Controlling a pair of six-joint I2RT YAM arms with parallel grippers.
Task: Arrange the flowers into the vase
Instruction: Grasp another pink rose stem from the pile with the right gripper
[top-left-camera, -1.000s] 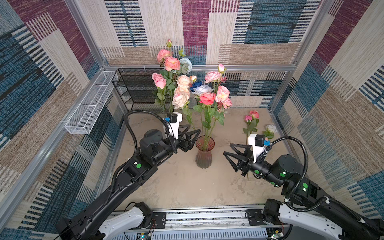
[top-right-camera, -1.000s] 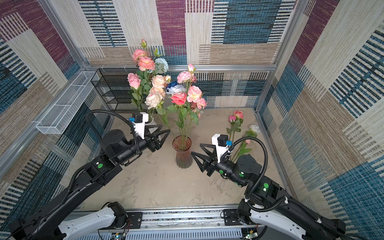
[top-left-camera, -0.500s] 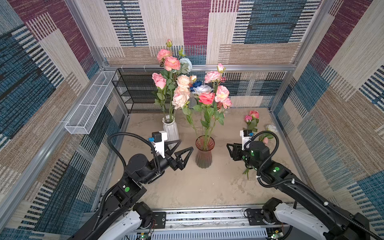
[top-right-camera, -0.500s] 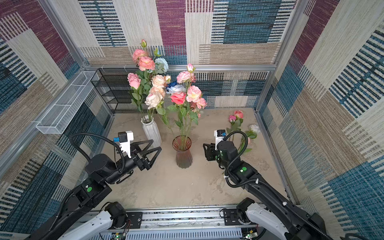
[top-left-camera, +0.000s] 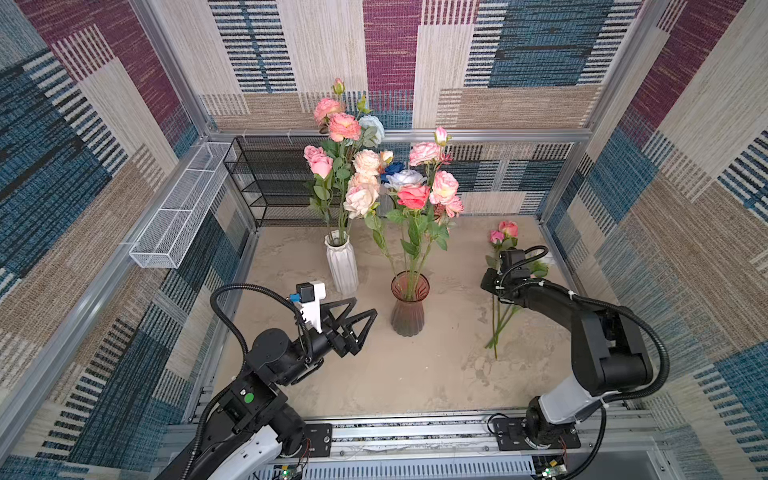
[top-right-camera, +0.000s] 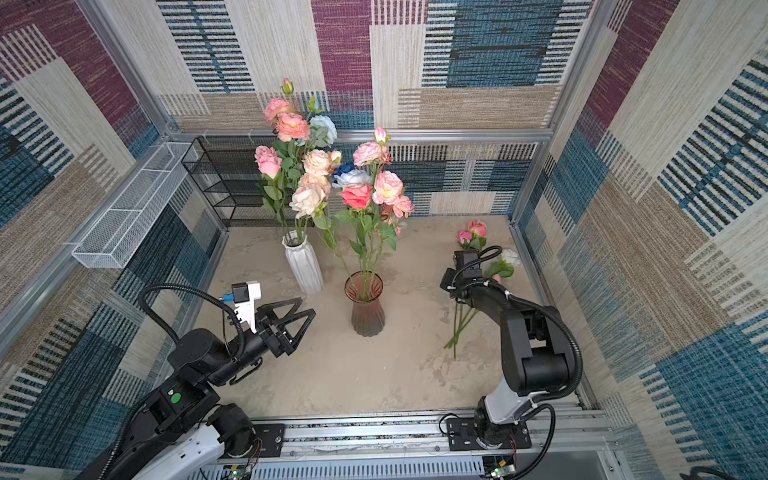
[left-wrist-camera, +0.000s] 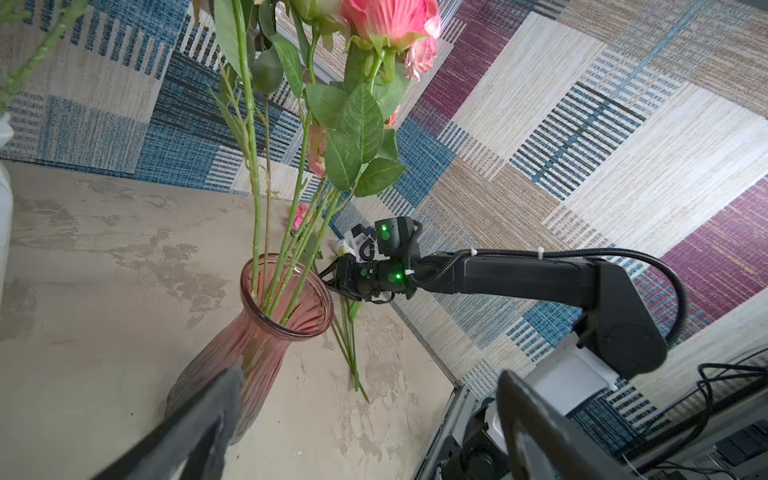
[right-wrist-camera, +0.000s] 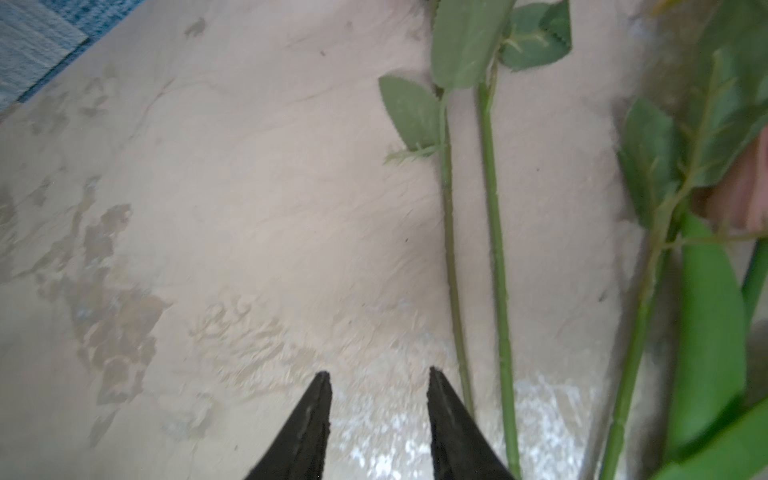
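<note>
The right gripper (right-wrist-camera: 376, 376) is hovering low over the loose roses (top-left-camera: 508, 229), which are lying on the counter (top-left-camera: 415, 374) at the right of both top views, well apart from the pink glass vase (top-left-camera: 409, 309) at centre. Its fingers (right-wrist-camera: 309, 415) are standing partly spread, pinching nothing. The nearest stems (right-wrist-camera: 496, 249) are lying just outside the gap, beside one finger. In the top views the heads are pointing up-frame and the cut ends down-frame. A sideways shift is probably needed. The left gripper (top-left-camera: 365, 305), spread wide and empty, is sitting farther off, left of the vase.

The left pincer (top-left-camera: 365, 305) has drawn back from the white vase (top-left-camera: 341, 266) and spread wide, while the right pincer (right-wrist-camera: 377, 372) swung over the loose flowers (top-left-camera: 508, 228), narrowing.
</note>
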